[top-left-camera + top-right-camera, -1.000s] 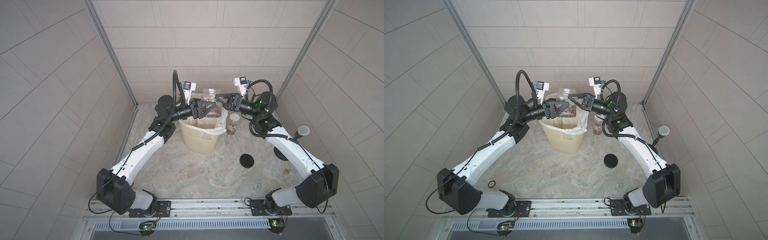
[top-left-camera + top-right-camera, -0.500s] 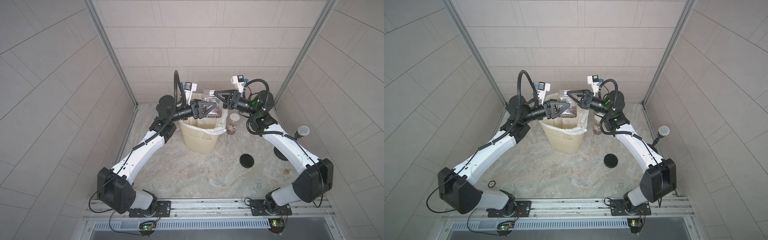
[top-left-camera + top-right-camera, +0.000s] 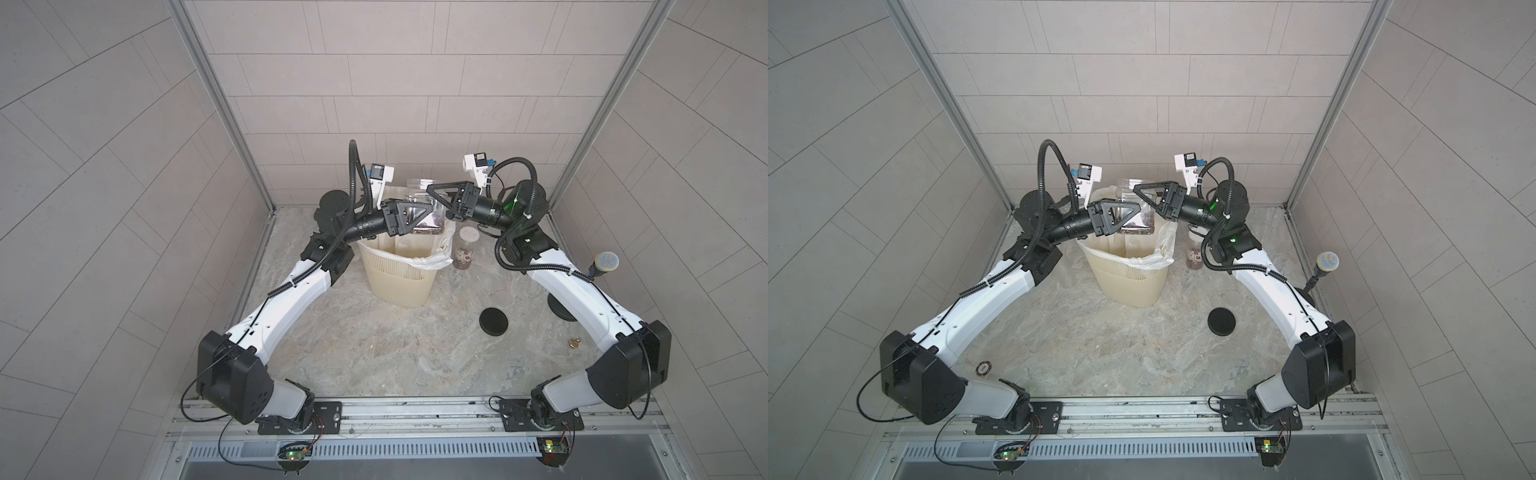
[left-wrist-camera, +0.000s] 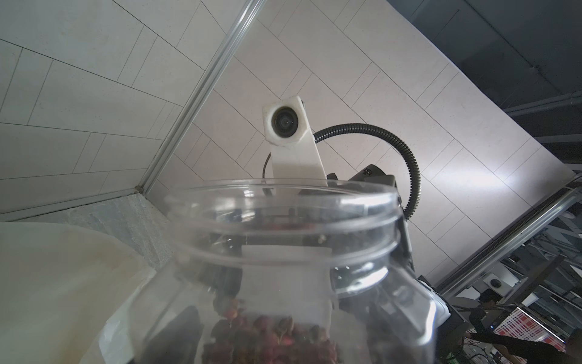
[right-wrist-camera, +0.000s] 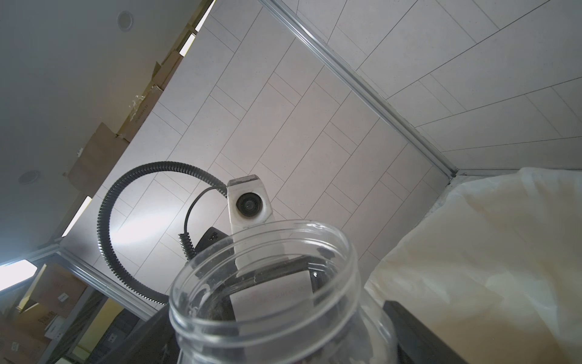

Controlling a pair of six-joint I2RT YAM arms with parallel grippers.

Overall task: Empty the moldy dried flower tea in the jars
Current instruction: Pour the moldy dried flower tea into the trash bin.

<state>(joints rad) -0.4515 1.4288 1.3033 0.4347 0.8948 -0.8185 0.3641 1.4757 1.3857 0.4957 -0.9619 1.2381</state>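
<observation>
My left fingers (image 3: 411, 204) are closed on the wide clear jar (image 3: 419, 183), one on each side of its body, holding it above the far part of the cream ribbed bin (image 3: 399, 278). The jar is about upright with its mouth upward and no lid on it. In the left wrist view its rim (image 4: 283, 220) spans the middle of the frame. The dried flower tea (image 4: 271, 334) lies in the bottom of the jar as a dark reddish heap of buds, well below the neck. In both top views it shows as a brown layer (image 3: 1136, 224) behind the glass.

My right fingers (image 3: 446, 185) are spread wide and hold nothing. They reach in from the other side at the height of the jar's neck and shoulder. I cannot tell whether they touch the glass. The right wrist view looks up past the same open mouth (image 5: 261, 302).

The bin stands on the desk (image 3: 374, 345) with a white liner (image 3: 428, 262) folded over its rim. I cannot make out what lies inside it.

Just beside the bin, on my right, a small white-lidded jar (image 3: 464, 249) stands upright on the desk. It is closed, with brownish bits in its lower part. A black lid (image 3: 493, 321) lies flat on the desk, nearer to my base and well apart from both jars.
</observation>
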